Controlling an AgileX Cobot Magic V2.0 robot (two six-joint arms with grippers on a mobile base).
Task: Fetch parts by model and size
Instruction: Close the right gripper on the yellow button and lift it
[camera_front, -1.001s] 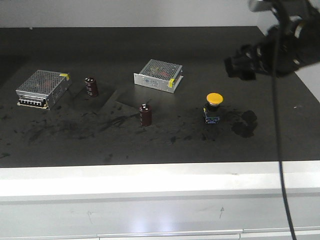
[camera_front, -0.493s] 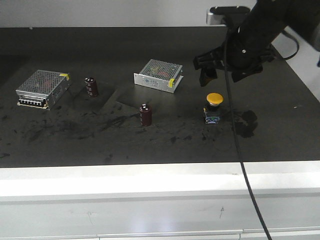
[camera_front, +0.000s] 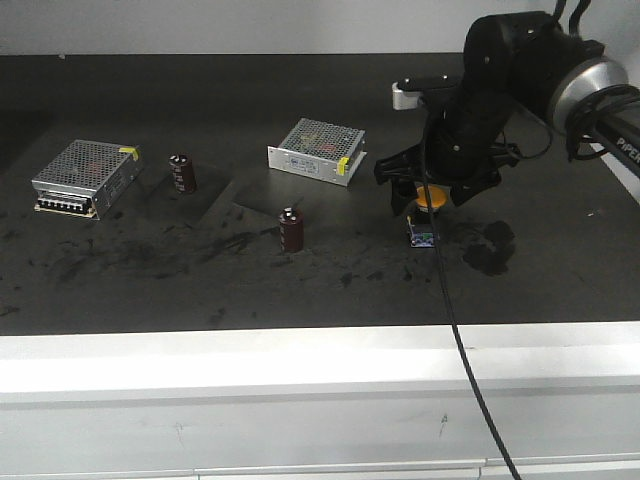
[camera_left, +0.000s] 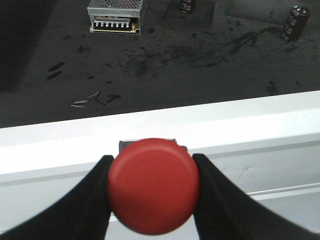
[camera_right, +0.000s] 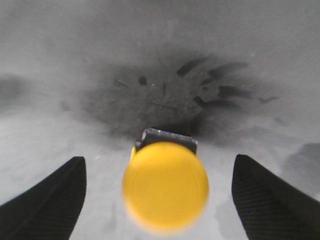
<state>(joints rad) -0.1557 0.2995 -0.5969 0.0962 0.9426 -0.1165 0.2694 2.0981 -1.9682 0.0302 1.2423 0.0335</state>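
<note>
My left hand (camera_left: 152, 161) pinches the red-capped switch (camera_left: 153, 189) tight, in front of the desk's white front edge (camera_left: 240, 125). Well back from that edge stand a maroon cylinder (camera_front: 291, 229), then open mat, then the yellow-capped switch (camera_front: 424, 233). My right hand (camera_front: 436, 192) straddles its cap, fingers (camera_right: 47, 200) wide, not touching.

Setting: electronics workshop or robotics lab.

Evidence:
- white-edged counter (camera_front: 300, 365) topped with a scuffed black mat (camera_front: 130, 275)
- silver perforated metal boxes, one left (camera_front: 85, 178), one centre (camera_front: 317, 150)
- dark maroon cylinders (camera_front: 182, 173), (camera_front: 291, 229)
- red-capped push-button switch (camera_left: 153, 186)
- yellow-capped push-button switch (camera_right: 165, 187)
- black robot arm (camera_front: 500, 90) with trailing cable (camera_front: 462, 350)
</note>
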